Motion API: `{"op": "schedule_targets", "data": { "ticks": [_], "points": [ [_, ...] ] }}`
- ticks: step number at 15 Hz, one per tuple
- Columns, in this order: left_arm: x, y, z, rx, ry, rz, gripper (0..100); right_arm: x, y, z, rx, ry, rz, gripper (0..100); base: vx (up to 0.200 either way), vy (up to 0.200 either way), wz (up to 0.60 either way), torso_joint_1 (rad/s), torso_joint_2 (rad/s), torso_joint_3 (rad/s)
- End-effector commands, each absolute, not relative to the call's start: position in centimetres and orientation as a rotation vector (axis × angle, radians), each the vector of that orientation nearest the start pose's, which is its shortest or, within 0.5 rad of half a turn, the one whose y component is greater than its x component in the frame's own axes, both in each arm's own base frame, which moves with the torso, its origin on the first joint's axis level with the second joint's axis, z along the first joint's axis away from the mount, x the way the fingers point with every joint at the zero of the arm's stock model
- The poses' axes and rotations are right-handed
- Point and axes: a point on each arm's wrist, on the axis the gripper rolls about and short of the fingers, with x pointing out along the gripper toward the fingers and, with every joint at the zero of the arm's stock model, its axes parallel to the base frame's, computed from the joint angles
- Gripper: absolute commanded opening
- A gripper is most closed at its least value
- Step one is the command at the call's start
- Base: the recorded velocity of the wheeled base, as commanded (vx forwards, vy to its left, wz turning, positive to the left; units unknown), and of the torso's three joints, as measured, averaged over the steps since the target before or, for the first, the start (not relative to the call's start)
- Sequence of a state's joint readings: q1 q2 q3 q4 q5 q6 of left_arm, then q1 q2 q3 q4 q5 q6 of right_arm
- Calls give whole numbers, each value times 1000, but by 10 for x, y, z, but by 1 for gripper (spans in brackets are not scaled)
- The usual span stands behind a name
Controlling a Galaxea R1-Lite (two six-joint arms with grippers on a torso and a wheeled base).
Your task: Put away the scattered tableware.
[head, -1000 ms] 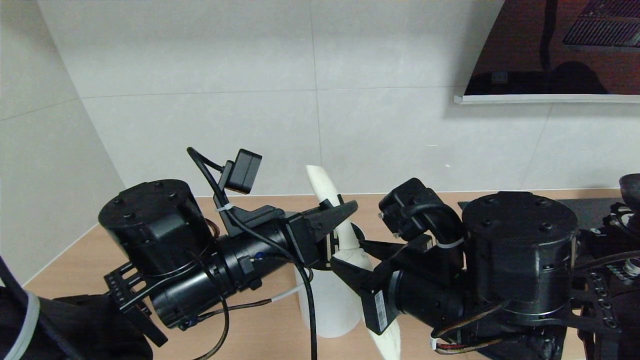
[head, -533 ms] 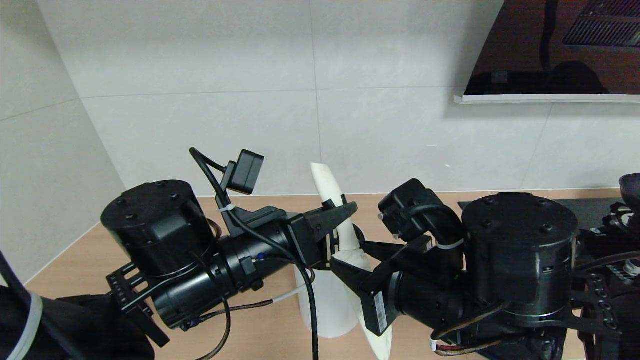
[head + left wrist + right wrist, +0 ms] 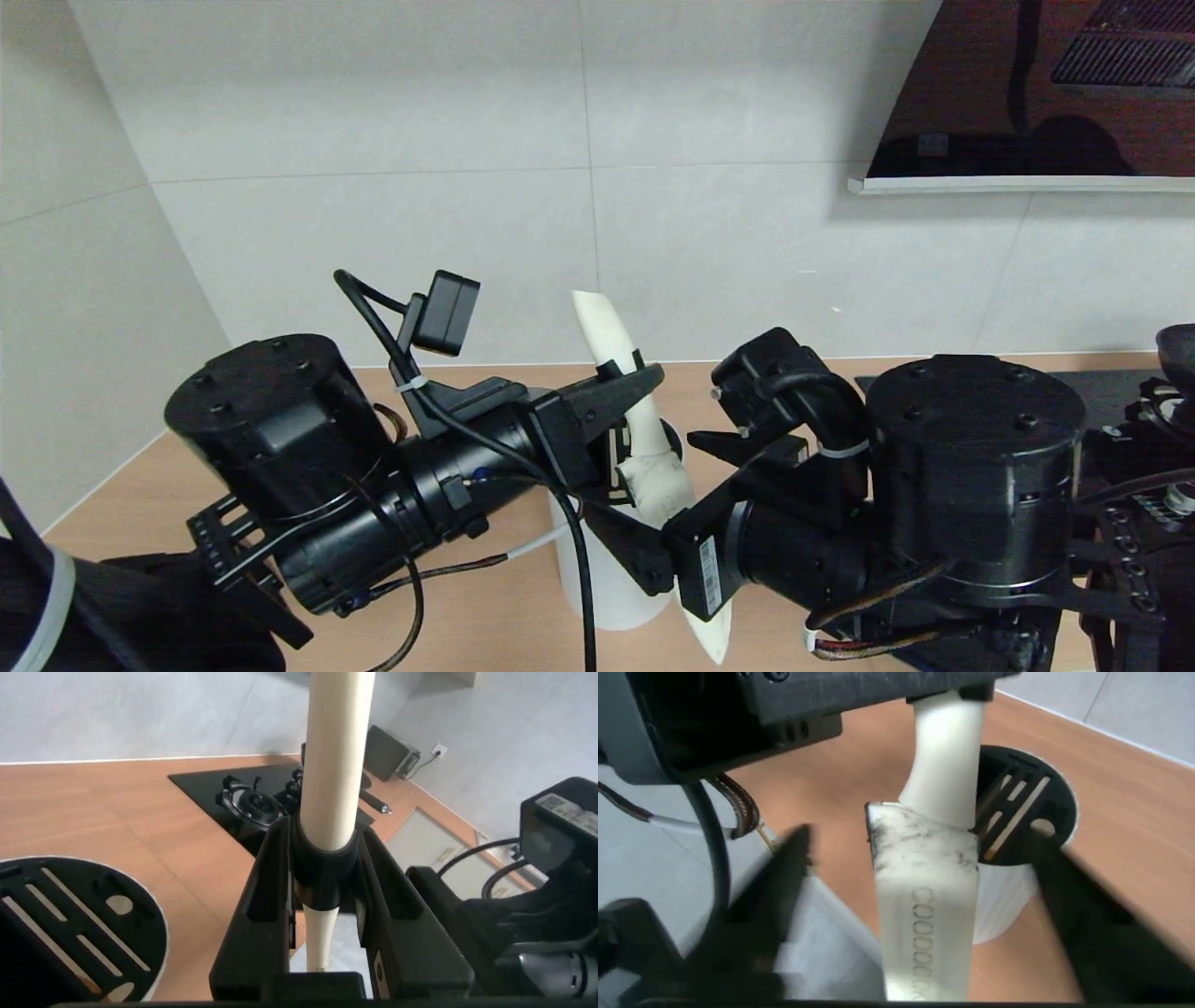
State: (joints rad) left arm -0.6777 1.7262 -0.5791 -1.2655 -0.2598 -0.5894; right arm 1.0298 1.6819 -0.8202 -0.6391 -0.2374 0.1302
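Right hand [image 3: 670,509] spreads off the white knife [image 3: 658,481]; left hand [image 3: 635,401] pinches it alone. Handover done, holder [image 3: 616,588] waiting at six o'clock.

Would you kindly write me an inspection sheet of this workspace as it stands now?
Surface: light wooden counter.
Job's things: white knife held in the air, tilted, blade down; white round holder with a black slotted top stands on the counter; the knife is not in a slot.
Clutter: nothing seen.
Hands: left hand shut on the knife's handle; right hand open, fingers either side of the blade.
Cables: black cable from the left wrist hangs across the holder's front.
Surroundings: tiled wall; gas hob to the right; dark range hood above.
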Motion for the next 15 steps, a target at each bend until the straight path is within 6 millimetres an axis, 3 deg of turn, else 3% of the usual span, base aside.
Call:
{"op": "schedule_targets", "data": {
  "ticks": [1,3,5,7,10,13,15],
  "points": [
    [220,-184,187,-574,130,-932,0,160,255,196,-4,224,770,100,0,0,0,0,0,0],
    [222,-185,196,-583,92,-907,0,164,239,211,30,182,736,100,0,0,0,0,0,0],
    [219,-180,212,-572,60,-884,0,187,206,226,70,138,642,100,0,0,0,0,0,0],
    [222,-176,256,-604,-28,-735,0,203,172,243,106,87,588,100,0,0,0,0,0,0],
    [233,-177,298,-565,-111,-481,0,216,153,248,124,68,518,100,0,0,0,0,0,0],
    [234,-176,287,-332,-150,-239,0,218,152,241,115,92,507,100,0,0,0,0,0,0],
    [230,-190,281,-282,-176,-215,0,221,149,240,114,96,495,100,0,0,0,0,0,0]
  ]
}}
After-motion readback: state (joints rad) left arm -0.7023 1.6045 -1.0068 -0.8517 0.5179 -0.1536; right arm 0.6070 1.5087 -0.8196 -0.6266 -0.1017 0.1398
